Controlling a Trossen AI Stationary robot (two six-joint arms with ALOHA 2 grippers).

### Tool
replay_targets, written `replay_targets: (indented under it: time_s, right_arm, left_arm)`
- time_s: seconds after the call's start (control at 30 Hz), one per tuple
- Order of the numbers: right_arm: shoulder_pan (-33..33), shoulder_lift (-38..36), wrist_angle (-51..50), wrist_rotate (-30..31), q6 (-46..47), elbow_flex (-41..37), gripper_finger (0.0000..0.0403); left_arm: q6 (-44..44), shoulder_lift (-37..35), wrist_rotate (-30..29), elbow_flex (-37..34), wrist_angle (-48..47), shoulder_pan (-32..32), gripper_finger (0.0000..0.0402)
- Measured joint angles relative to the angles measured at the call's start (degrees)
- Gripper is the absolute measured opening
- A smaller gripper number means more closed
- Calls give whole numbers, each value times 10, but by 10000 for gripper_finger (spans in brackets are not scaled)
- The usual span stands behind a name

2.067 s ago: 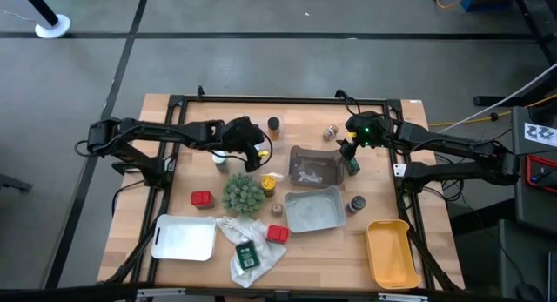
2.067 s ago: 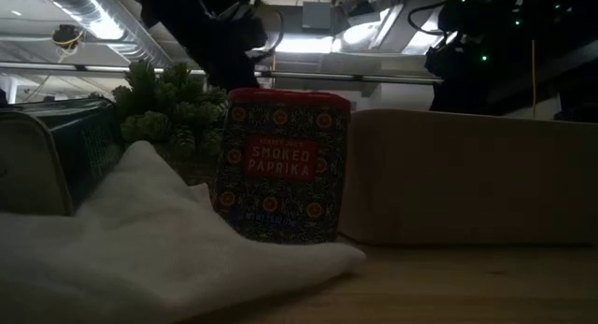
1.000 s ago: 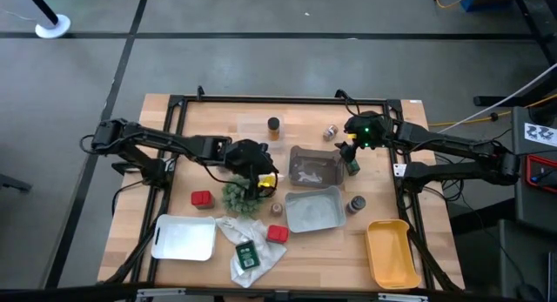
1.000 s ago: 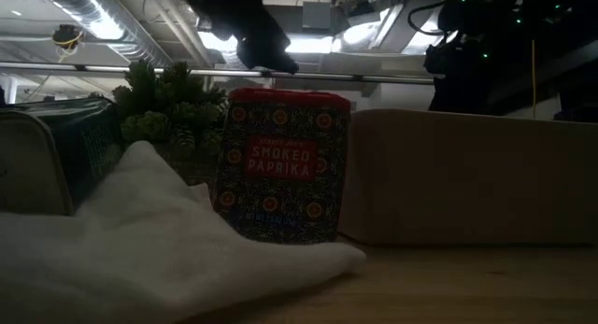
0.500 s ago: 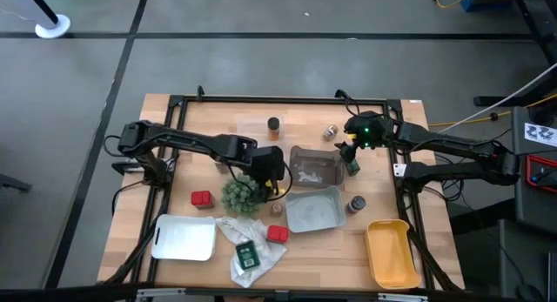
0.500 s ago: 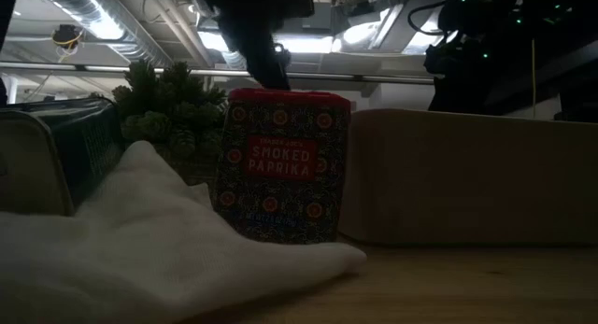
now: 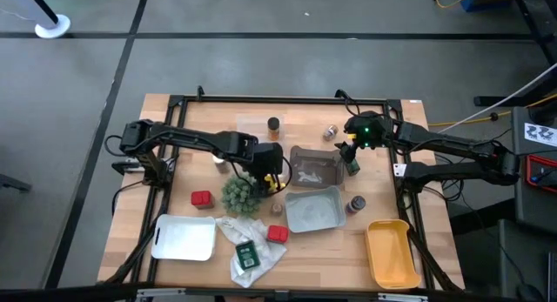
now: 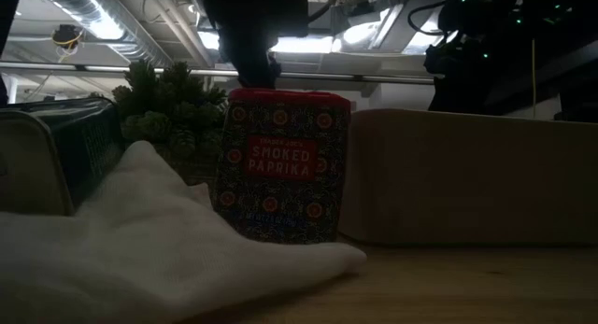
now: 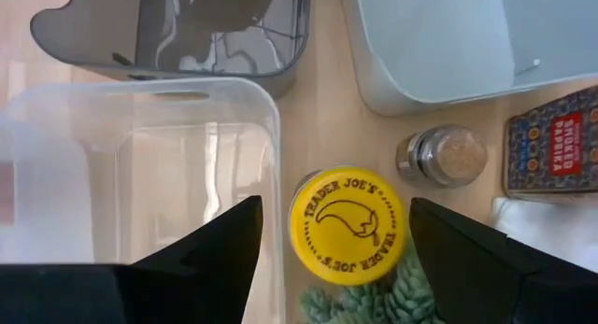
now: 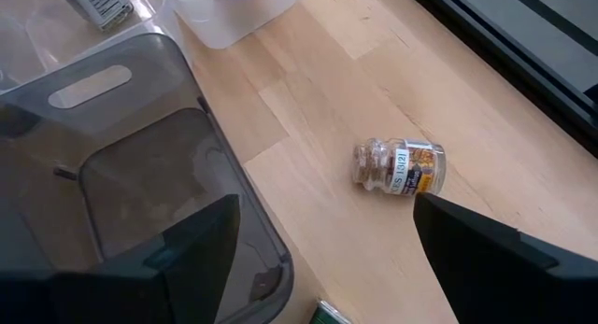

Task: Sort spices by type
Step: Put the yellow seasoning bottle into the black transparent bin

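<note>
Left gripper [image 9: 332, 226]: held above the middle of the counter [image 7: 174, 128], beside the green bushy plant [image 7: 241, 194]; its fingers [image 9: 224, 245] are spread wide on either side of a yellow-capped jar, and nothing is gripped.
Yellow-capped jar [image 9: 348, 223]: stood upright on the counter between a clear plastic bin [image 9: 140, 175] and a small glass jar [image 9: 442, 157]; "TRADER JOE'S" is printed around a drawn emblem on the cap.
Red tin [image 8: 283, 165]: seen close in the low view, labelled "SMOKED PAPRIKA" under smaller writing that cannot be read; a white cloth is draped against its base. The same label is seen on the tin in the left wrist view.
Right gripper [image 7: 352, 152]: held at the far right of the counter, over the edge of the dark grey tray [image 7: 315, 165]; its fingers are fully parted and nothing is gripped.
Jar on its side [image 10: 399, 166]: lies on bare wood near the dark grey tray; a yellow-and-dark label is carried, its writing too small to be read.
Dark brown jar [image 7: 274, 125]: stood in a clear plastic bin near the far edge of the counter.
Other spices: a red packet [image 7: 201, 198] lies left of the plant; a dark jar [image 7: 356, 204] stands right of the light grey tray [image 7: 313, 210].
Other trays: a white tray [image 7: 184, 238] and a yellow tray [image 7: 389, 251] are set along the near edge.
</note>
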Motion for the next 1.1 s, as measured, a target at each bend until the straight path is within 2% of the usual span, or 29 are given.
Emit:
replay_targets:
  time_s: [0.8,1.1]
  right_arm:
    - [0,0,0,0,-2,0,319]
    - [0,0,0,0,-2,0,319]
  left_arm:
    - [-8,21,17,-2,3,-3,255]
    - [-8,62,21,-3,1,-3,255]
